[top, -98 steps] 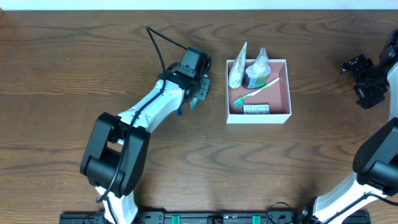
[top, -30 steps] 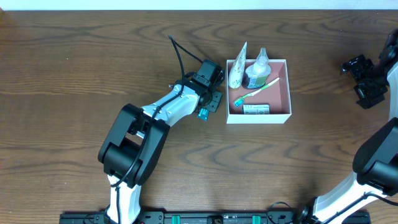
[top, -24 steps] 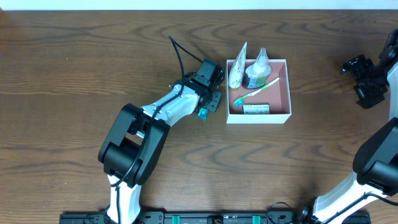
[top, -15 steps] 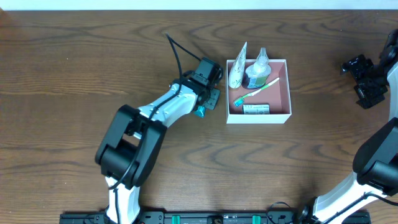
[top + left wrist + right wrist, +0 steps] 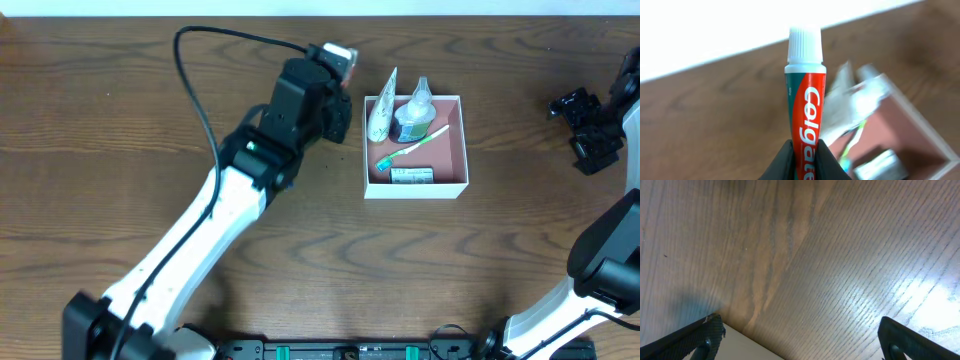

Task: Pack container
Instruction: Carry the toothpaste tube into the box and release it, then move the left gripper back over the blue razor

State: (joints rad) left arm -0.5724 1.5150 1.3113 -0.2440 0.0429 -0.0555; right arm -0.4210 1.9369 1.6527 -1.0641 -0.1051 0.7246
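Observation:
The container (image 5: 455, 140) is a square white-walled box with a pink inside, right of the table's middle. It holds a green-and-white toothbrush (image 5: 410, 148), a small bottle (image 5: 415, 112) and a flat packet (image 5: 412, 175). A white tube (image 5: 382, 105) leans on its left wall. My left gripper (image 5: 803, 152) is shut on a red Colgate toothpaste tube (image 5: 805, 95), white cap pointing away, raised above the table just left of the container (image 5: 920, 130). In the overhead view the tube's end (image 5: 337, 53) shows beyond the left gripper (image 5: 325, 95). My right gripper (image 5: 592, 125) is open and empty at the far right.
The right wrist view shows bare wood, the right gripper's two spread fingertips (image 5: 800, 345) and a pale, straight-edged surface at the lower left. The left arm's black cable (image 5: 215, 35) loops over the table's back left. The table's far edge (image 5: 715, 65) meets a white wall.
My left gripper has lifted off the table with the toothpaste tube and risen up and back, beside the container's left wall. The right arm has not moved.

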